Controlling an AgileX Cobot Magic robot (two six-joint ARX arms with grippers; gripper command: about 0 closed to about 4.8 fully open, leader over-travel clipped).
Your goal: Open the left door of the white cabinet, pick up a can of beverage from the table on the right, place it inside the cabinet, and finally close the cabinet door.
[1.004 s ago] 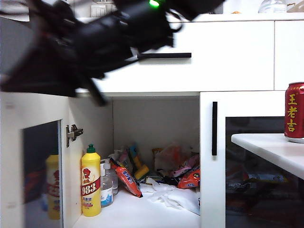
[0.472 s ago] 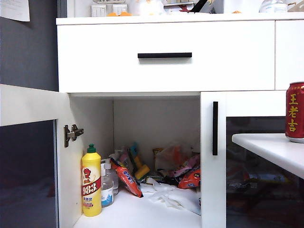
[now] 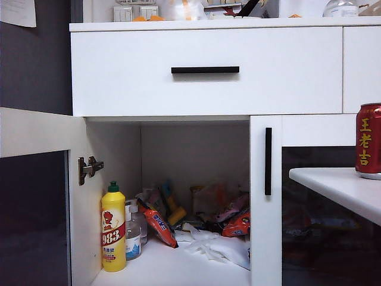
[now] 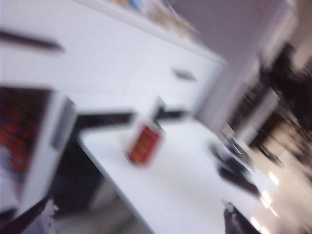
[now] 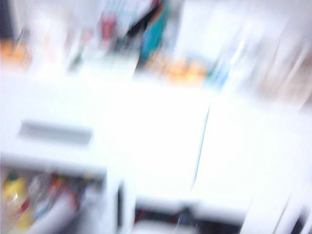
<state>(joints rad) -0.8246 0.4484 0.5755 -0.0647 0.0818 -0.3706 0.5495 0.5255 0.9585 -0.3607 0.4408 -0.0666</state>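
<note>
In the exterior view, the left door [image 3: 36, 196] of the white cabinet [image 3: 205, 71] is swung open at the lower left, and the can of beverage [image 3: 369, 140] stands on the table [image 3: 336, 186] at the right edge; neither gripper is seen. In the blurred left wrist view, the left gripper [image 4: 136, 217] is spread wide at the bottom edge, holding nothing, with the can mid-frame on the table. The right wrist view is too smeared for the right gripper to be made out, so its state cannot be told.
</note>
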